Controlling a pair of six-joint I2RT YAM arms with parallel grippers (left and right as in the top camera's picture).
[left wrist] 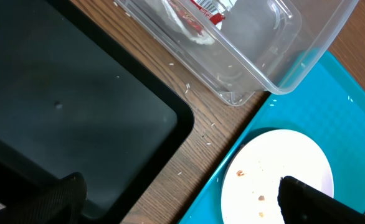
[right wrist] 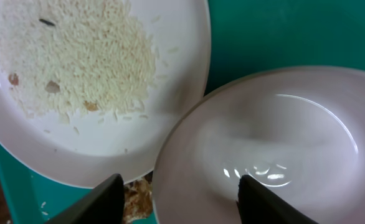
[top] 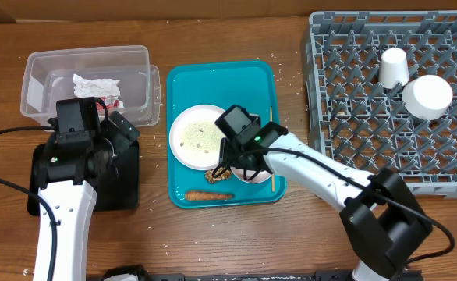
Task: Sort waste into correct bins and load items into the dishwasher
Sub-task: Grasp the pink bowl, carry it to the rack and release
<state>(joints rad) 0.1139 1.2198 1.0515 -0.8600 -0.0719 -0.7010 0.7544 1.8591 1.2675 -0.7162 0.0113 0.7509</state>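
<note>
A round white plate (top: 197, 136) with loose rice (right wrist: 76, 56) lies on the teal tray (top: 221, 78). My right gripper (top: 240, 164) is open over the rim of a white bowl (right wrist: 276, 143) beside the plate, with one finger inside the bowl and one outside. A brown food lump (right wrist: 136, 199) lies under the rims. The sausage-like stick (top: 208, 195) lies at the tray's front. My left gripper (left wrist: 182, 205) is open and empty high above the black tray (left wrist: 58, 93). The clear tub (top: 33, 74) holds a napkin (top: 94, 83) and a red wrapper (left wrist: 201, 9).
The grey dish rack (top: 353, 94) stands at the right with a white cup (top: 393, 66) and a white bowl (top: 427, 96) in it. Rice grains are scattered on the wooden table. A thin pale stick (top: 273, 148) lies along the teal tray's right edge.
</note>
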